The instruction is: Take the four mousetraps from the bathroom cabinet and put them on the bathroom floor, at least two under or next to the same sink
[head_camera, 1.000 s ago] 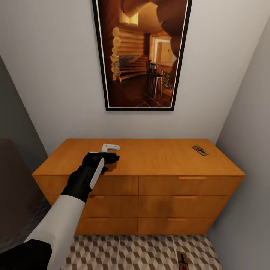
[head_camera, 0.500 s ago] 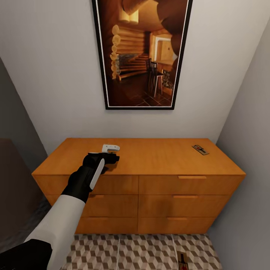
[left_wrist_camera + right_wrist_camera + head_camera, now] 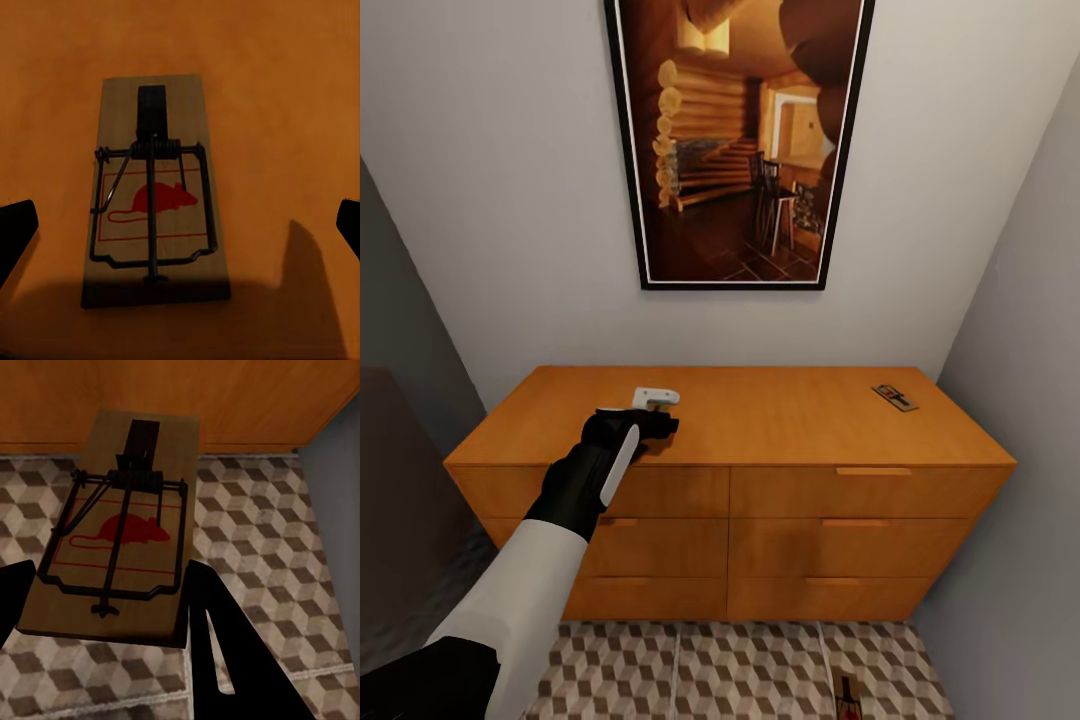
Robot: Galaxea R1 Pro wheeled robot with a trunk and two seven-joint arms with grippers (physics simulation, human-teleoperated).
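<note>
- The left claw (image 3: 650, 410) is hanging over the left part of the cabinet (image 3: 760, 425) top, its white and black fingers pointing down toward the wood.
- In the left wrist view a mousetrap (image 3: 154, 191) is lying flat on the orange-brown surface, and the two dark fingertips (image 3: 15, 232) are standing well apart on either side of it, touching nothing; the left claw is spread wide and gripping nothing.
- That trap is showing a red mouse print and a dark wire bar across its tan board.
- Another mousetrap (image 3: 894, 399) is resting on the cabinet top near its far right corner, well apart from the left claw.
- The right claw (image 3: 105, 607) is clamping a third mousetrap (image 3: 120, 525) between its dark fingers (image 3: 217, 622), holding the board above the bathroom floor (image 3: 270, 532) just in front of the cabinet's lower edge.
- In the head view a small dark object is showing at the bottom edge over the patterned tiles (image 3: 740, 670); it is too small to make out clearly.
- The cabinet's drawers are all sitting closed, with wooden bar handles (image 3: 872, 471) on their fronts.
- A large framed picture (image 3: 735, 140) of a log interior is hanging on the pale wall above the cabinet.
</note>
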